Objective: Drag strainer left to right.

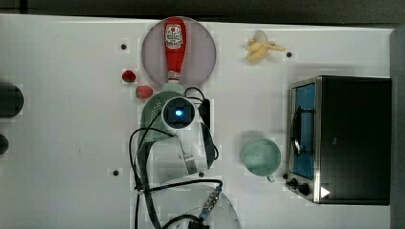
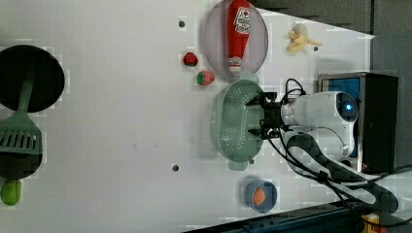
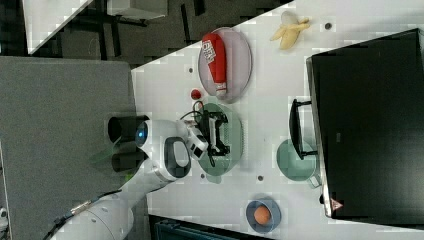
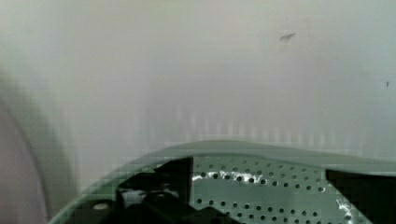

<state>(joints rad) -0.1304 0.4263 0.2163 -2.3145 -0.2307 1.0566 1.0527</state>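
Note:
The strainer (image 2: 232, 121) is a pale mint-green oval colander with a perforated bottom, lying on the white table just below the grey plate in the left view. In the top view the arm's wrist covers most of it, leaving its left part (image 1: 152, 119) showing. My gripper (image 2: 251, 117) hangs over the strainer's right rim in the left view, open, with its black fingers (image 2: 253, 102) spread. In the right view the gripper (image 3: 225, 135) sits over the strainer (image 3: 234, 137). The wrist view shows the strainer's holed bottom (image 4: 261, 189) between the dark fingers (image 4: 175, 175). Nothing is gripped.
A ketchup bottle (image 1: 175, 45) lies on a grey plate (image 1: 203, 52) right beside the strainer's end. Two strawberries (image 1: 143, 91) sit close by. A mint cup (image 1: 261, 157) and a toaster oven (image 1: 351, 138) stand on the top view's right. A banana (image 1: 261, 46) lies farther back, and a blue bowl (image 2: 260, 195) sits near the table edge.

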